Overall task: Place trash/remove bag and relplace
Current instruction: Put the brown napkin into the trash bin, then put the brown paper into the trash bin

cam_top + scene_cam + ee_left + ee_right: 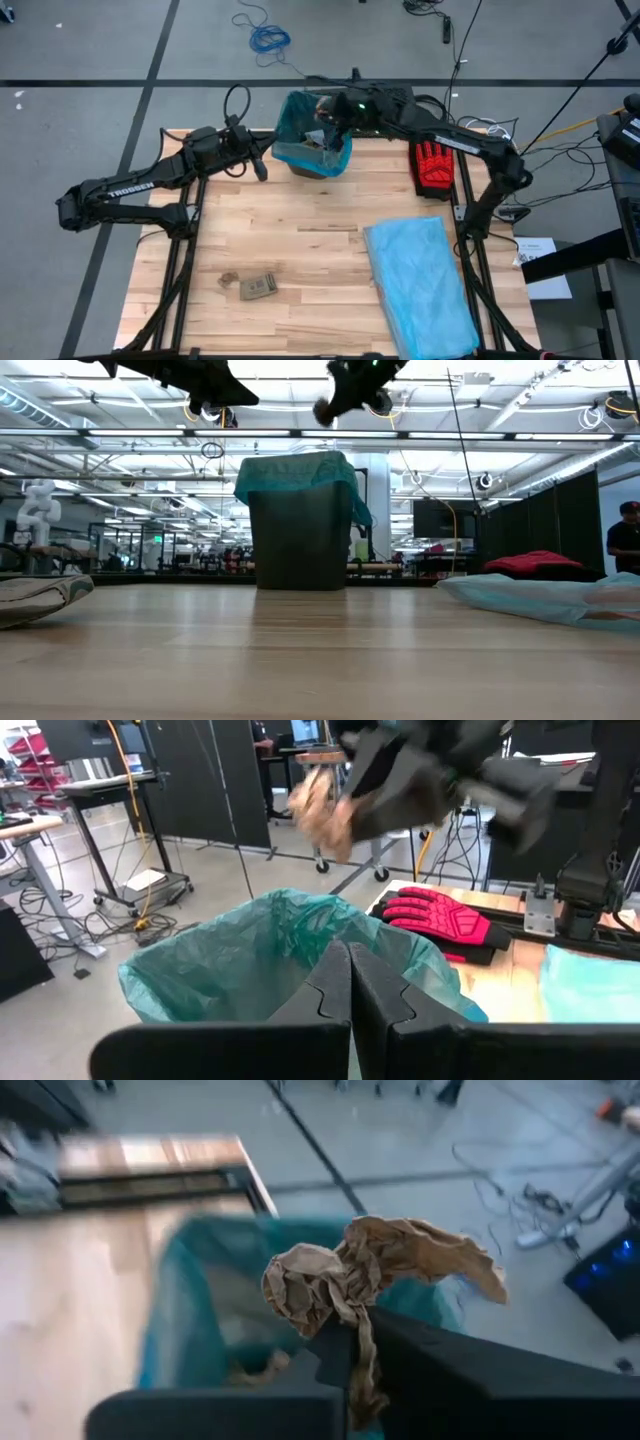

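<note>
A dark bin [300, 535] lined with the teal bag [300, 130] stands at the far middle of the table. My right gripper [330, 125] hovers above the bin's open mouth, shut on a crumpled brown paper wad [350, 1275], which also shows in the left wrist view [320, 805]. More brown trash [260, 1370] lies inside the bag. My left gripper [350, 990] waits shut just left of the bin, pointing level at it. A tan card [258, 288] and a small wad [228, 281] lie on the table near the front left. My right gripper pinches a twisted lower strand of the wad [360, 1342] between its two fingers. The fingers slant down from the table's right side. Most of the wad bulges out past the fingertips, lifted clear above the bag's mouth.
A red glove [435, 165] lies at the far right, beside the right arm's base. A pale blue plastic bag [420, 285] is spread over the near right of the table. A person [625, 535] stands far off in the room behind.
</note>
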`<act>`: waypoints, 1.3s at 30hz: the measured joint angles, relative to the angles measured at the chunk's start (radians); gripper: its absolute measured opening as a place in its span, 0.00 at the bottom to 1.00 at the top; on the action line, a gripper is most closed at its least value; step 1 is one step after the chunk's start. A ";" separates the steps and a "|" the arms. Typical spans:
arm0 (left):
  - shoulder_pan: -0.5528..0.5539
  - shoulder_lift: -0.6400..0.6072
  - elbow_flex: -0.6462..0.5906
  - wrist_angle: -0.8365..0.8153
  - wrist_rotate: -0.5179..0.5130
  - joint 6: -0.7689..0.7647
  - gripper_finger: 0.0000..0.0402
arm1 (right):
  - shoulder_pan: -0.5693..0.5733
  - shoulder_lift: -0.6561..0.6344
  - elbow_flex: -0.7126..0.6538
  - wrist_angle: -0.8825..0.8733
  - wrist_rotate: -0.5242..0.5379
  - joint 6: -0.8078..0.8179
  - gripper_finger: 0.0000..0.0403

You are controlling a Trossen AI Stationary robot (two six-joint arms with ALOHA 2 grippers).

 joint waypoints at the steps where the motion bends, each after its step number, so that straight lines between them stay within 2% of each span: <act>1: 0.000 0.000 0.000 0.000 0.000 0.000 0.00 | -0.006 0.021 0.020 -0.020 -0.001 -0.006 0.07; 7: 0.000 0.000 0.000 -0.005 0.003 0.011 0.00 | -0.016 0.082 0.079 -0.045 -0.004 -0.008 0.31; 12: 0.000 0.000 0.000 -0.045 0.089 0.028 0.00 | -0.016 0.089 0.081 -0.023 -0.003 -0.009 0.51; 15: 0.000 -0.001 0.000 -0.082 0.171 0.027 0.00 | -0.013 0.082 0.081 -0.049 -0.004 -0.031 0.60; 17: -0.006 -0.005 0.007 -0.135 0.223 0.027 0.00 | -0.002 0.065 0.081 -0.087 -0.010 -0.034 0.62; 20: -0.054 -0.005 0.050 -0.262 0.229 0.032 0.00 | 0.023 0.018 0.081 -0.158 -0.085 -0.041 0.62; 24: -0.163 -0.006 0.093 -0.421 0.222 0.025 0.00 | 0.073 -0.047 0.081 -0.281 -0.146 -0.037 0.60; 29: -0.333 0.011 0.114 -0.601 0.197 -0.093 0.00 | 0.154 -0.092 0.081 -0.490 -0.167 -0.031 0.58; 32: -0.444 0.060 0.114 -0.677 0.195 -0.180 0.00 | 0.205 -0.090 0.065 -0.561 -0.167 0.008 0.58; 39: -0.628 0.248 0.114 -0.770 0.229 -0.379 0.00 | 0.325 -0.090 -0.067 -0.525 -0.167 0.085 0.58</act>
